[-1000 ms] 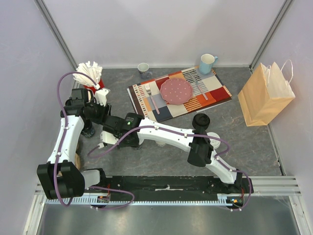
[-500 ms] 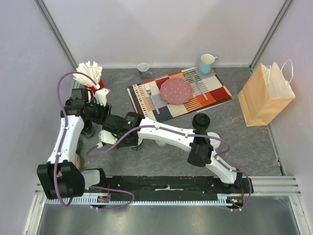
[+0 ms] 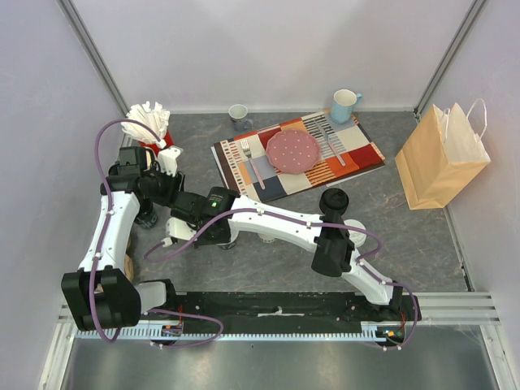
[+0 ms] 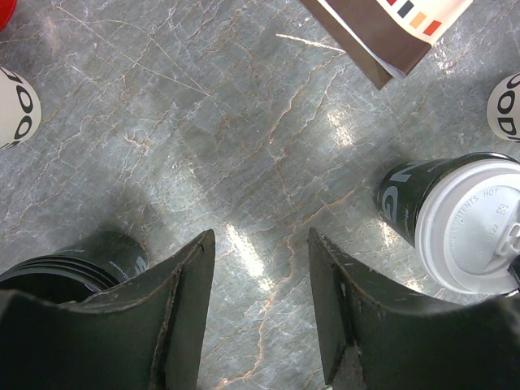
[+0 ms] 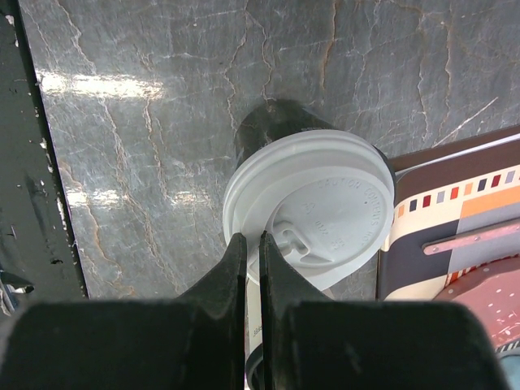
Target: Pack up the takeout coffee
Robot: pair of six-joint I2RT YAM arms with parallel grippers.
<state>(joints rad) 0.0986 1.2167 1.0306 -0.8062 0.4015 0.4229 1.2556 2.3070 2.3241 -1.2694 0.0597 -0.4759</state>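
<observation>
The black cup with a white lid is under my right gripper, whose fingers are shut on the lid's near rim. The same cup shows at the right in the left wrist view. In the top view my right wrist hides it. The cream-white cup with a black lid stands by my right elbow, and neither gripper touches it. My left gripper is open and empty over bare tabletop, to the left of the black cup.
The brown paper bag stands open at the right. The striped placemat carries a pink plate and forks. There is a blue mug and a grey mug. A red holder is at the left. Stacked black cups and lettered white cups are close to my left gripper.
</observation>
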